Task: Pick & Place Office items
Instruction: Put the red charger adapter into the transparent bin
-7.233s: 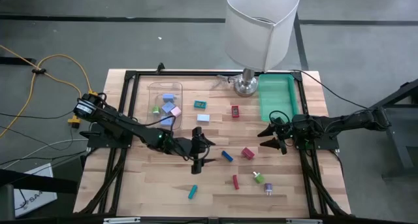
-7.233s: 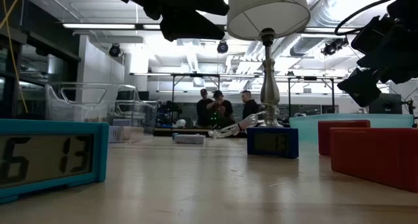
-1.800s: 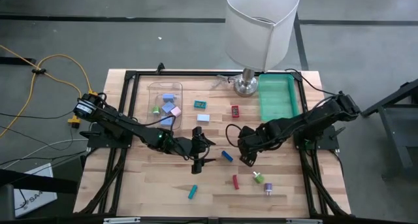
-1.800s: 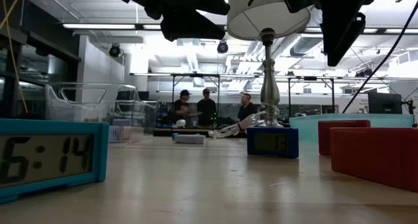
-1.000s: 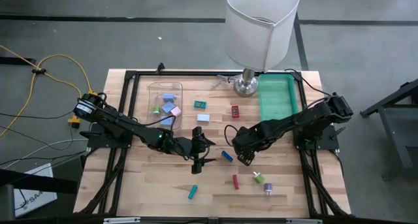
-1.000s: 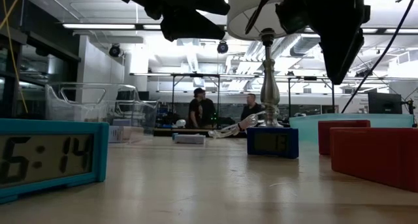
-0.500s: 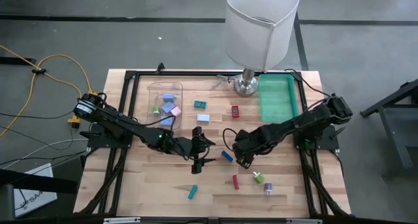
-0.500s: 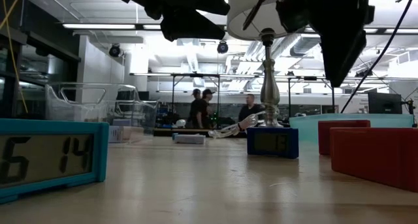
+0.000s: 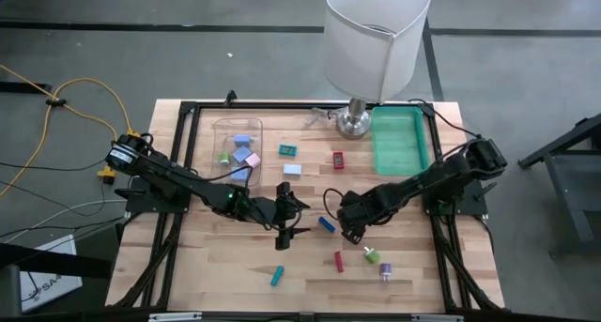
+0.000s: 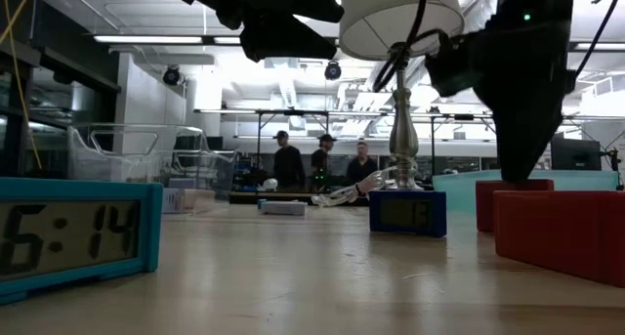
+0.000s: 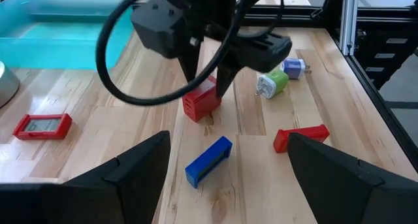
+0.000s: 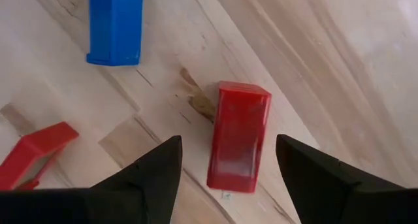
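My work surface is a pale wooden table (image 9: 235, 256) edged by a black frame. Directly under my right gripper (image 9: 352, 230) lies a red block (image 12: 238, 136), with a dark blue block (image 9: 327, 224) just beside it. Below my left gripper (image 9: 287, 216) rests a teal piece (image 9: 277, 277). Beyond my right stand a lamp base (image 9: 353, 123) and a green tray (image 9: 398, 142).

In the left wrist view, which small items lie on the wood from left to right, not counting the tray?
Flat red piece → dark blue bar → red block between the right gripper's open fingers → green piece → blue-purple piece, and nearer, the red bar.
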Motion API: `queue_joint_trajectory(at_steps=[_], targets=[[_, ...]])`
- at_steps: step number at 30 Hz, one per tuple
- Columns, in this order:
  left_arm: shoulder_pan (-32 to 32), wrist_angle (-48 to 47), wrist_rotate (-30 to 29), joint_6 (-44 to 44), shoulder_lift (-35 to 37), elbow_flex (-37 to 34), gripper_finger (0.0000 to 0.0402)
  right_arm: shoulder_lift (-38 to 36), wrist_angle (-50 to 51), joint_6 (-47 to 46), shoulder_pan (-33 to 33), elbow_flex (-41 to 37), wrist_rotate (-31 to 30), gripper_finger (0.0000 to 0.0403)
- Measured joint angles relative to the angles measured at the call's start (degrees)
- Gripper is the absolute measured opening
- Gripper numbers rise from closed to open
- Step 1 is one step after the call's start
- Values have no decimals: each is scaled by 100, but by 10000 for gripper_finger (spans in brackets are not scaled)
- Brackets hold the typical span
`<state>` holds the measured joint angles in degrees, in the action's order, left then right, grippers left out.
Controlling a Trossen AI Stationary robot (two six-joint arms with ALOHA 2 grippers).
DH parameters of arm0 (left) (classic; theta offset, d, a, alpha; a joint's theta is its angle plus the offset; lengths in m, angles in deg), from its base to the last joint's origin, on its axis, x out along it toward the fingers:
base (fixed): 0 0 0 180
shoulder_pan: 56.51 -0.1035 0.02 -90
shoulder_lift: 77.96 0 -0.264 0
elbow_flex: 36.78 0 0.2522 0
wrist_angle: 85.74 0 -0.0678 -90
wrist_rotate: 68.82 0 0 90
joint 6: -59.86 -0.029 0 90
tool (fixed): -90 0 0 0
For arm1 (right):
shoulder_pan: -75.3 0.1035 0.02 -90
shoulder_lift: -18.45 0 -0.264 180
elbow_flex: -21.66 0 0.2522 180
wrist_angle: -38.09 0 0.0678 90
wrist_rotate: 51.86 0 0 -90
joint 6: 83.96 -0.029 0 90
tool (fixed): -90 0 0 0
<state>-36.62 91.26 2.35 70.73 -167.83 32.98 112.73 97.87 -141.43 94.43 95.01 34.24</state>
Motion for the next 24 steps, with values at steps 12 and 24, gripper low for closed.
queue_joint_trajectory(at_steps=[12,24], targets=[[-1,2,0,0,0,0,301,0,-538,-149,0,-437,116,235],[1,0,-2,0,0,0,301,0,-559,-149,0,-437,114,235]])
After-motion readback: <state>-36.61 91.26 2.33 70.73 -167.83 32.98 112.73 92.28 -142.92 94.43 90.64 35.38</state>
